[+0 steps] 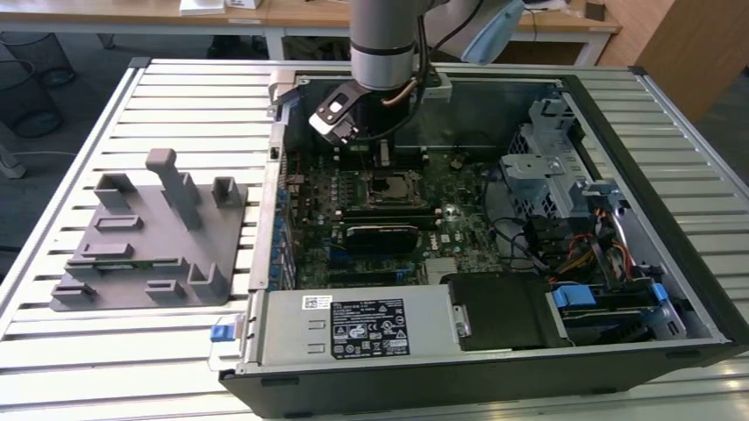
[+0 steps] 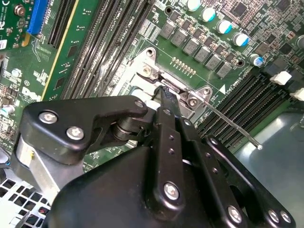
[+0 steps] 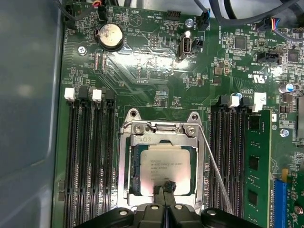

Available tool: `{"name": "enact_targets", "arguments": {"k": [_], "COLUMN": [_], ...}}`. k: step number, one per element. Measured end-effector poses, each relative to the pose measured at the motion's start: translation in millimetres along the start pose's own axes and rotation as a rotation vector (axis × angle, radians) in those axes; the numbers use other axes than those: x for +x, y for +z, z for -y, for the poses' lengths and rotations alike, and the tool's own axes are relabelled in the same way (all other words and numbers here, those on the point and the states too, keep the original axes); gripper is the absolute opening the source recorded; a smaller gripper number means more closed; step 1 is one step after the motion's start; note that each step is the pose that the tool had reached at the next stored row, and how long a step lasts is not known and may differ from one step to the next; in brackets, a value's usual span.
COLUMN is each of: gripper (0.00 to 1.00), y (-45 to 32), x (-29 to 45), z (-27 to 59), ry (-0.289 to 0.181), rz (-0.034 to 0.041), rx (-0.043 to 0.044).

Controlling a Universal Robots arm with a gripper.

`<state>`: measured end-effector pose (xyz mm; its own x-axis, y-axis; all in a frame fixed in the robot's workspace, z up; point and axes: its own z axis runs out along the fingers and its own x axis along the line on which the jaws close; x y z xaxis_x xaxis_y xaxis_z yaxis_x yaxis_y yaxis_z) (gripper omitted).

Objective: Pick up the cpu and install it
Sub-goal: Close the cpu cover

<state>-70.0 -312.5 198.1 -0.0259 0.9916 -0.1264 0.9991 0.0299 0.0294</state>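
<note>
The gripper [image 2: 164, 94] hides most of the socket [image 2: 148, 70] in the second wrist view. In the first wrist view the cpu [image 3: 164, 166] lies flat in the socket, closed fingertips [image 3: 159, 191] meeting over its edge.

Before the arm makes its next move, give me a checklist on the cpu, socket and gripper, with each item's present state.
1. The cpu lies flat inside the socket frame: ok.
2. The gripper is shut with nothing between its tips: ok.
3. Whether the gripper touches the cpu's top or hangs just above its edge: cannot tell.
4. The socket lever is latched down: not ok; it angles out free across the memory slots.
5. The memory stick sits apart from the gripper: ok.
</note>
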Motion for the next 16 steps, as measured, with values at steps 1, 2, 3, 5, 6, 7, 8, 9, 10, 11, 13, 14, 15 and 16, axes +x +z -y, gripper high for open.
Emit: {"name": "enact_targets", "arguments": {"k": [1,2,3,5,6,7,8,9,10,11,13,14,15,16], "gripper": [0.11,0.11,0.11,0.11,0.11,0.11,0.11,0.11,0.11,0.11,0.11,0.11,0.11,0.11], "y": [0.0,0.0,0.1,-0.4,-1.3,-2.4,-3.3,-3.9,-3.9,-4.0,-4.3,-4.3,-4.3,-3.8], "x": [0.0,0.0,0.1,0.1,0.0,-0.2,-0.3,-0.4,-0.4,-0.4,-0.2,-0.2,-0.1,0.0], "z": [0.0,0.0,0.0,-0.1,-0.1,-0.1,-0.1,0.3,1.0,2.9,8.0,10.3,11.7,12.0], "ry": [0.0,0.0,0.0,0.0,0.0,0.0,0.0,0.0,0.0,0.0,0.0,0.0,0.0,0.0], "rz": [0.0,0.0,-0.0002,-0.0007,-0.0008,-0.0004,-0.0003,-0.0003,-0.0005,-0.0004,-0.0003,-0.0002,-0.0004,-0.0005], "rx": [0.0001,0.0,-0.0001,-0.0005,-0.0006,-0.0003,-0.0002,-0.0002,-0.0004,-0.0004,-0.0002,-0.0002,-0.0002,-0.0004]}}
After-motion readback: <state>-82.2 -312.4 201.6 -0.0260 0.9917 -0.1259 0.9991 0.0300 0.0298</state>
